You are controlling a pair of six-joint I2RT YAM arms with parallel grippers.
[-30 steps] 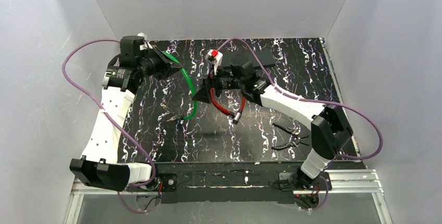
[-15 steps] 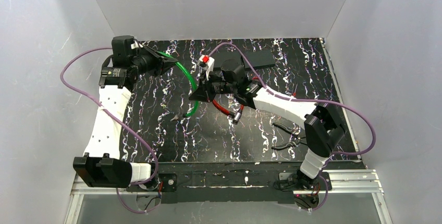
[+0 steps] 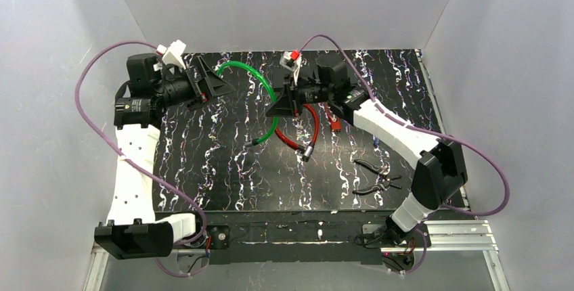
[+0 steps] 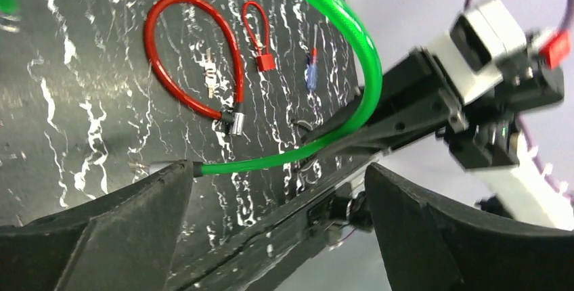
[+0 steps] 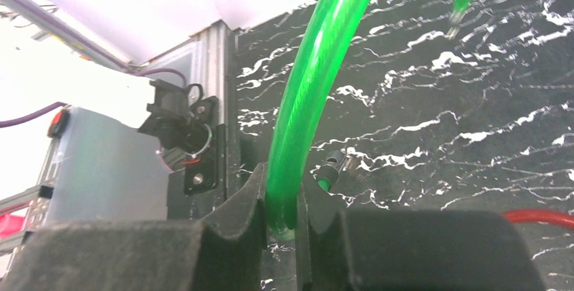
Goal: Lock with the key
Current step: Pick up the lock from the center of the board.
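A green cable lock (image 3: 269,86) arcs above the black mat, and one of its ends (image 3: 257,142) hangs down near the mat. My right gripper (image 3: 276,107) is shut on this cable partway along; in the right wrist view the green cable (image 5: 308,88) is pinched between the jaws of the right gripper (image 5: 281,220). My left gripper (image 3: 225,85) stands open to the left of the arc with nothing between its fingers, and the cable (image 4: 352,27) passes beyond the left gripper (image 4: 276,169). I cannot make out a key for certain.
A red cable lock (image 3: 313,127) lies looped on the mat, with a small red padlock (image 4: 262,61) and a blue-handled tool (image 4: 311,74) beside it. Black pliers (image 3: 374,176) lie at the front right. White walls enclose the mat (image 3: 223,176).
My left gripper has opened, let go of the green cable and drawn back to the left. My right gripper has shut on the cable and carried it up and back.
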